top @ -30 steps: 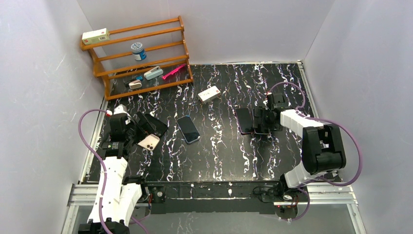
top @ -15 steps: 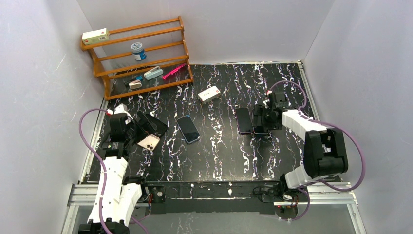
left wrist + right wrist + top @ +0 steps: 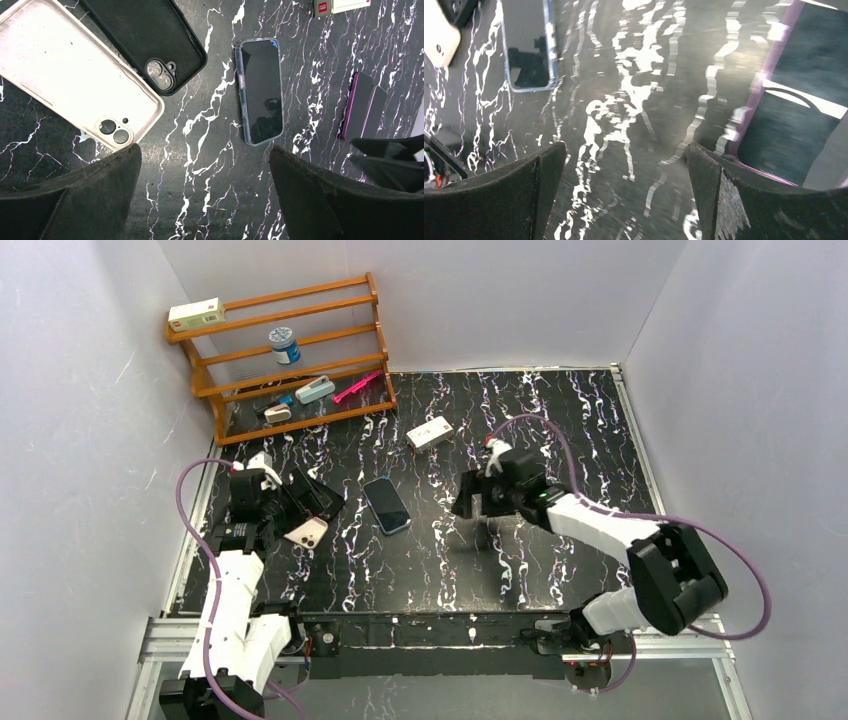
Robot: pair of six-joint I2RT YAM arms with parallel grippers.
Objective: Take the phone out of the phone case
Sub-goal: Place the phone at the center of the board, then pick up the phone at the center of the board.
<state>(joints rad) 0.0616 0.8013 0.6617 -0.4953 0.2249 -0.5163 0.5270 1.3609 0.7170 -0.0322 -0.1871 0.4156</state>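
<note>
A dark-screened phone in a clear, blue-edged case lies face up on the black marbled table, also seen in the left wrist view and the right wrist view. My right gripper hovers open just right of it, over bare table. A purple case with a dark phone beside it lies under that arm's right finger side. My left gripper stands open, left of the cased phone, with nothing between its fingers.
An empty black case and a beige case lie by my left gripper. A white box sits behind the phone. A wooden rack with small items stands at the back left. White walls close in the table.
My right arm has swung left, from over the purple case and phone toward the table's middle, still open. The left arm has barely shifted.
</note>
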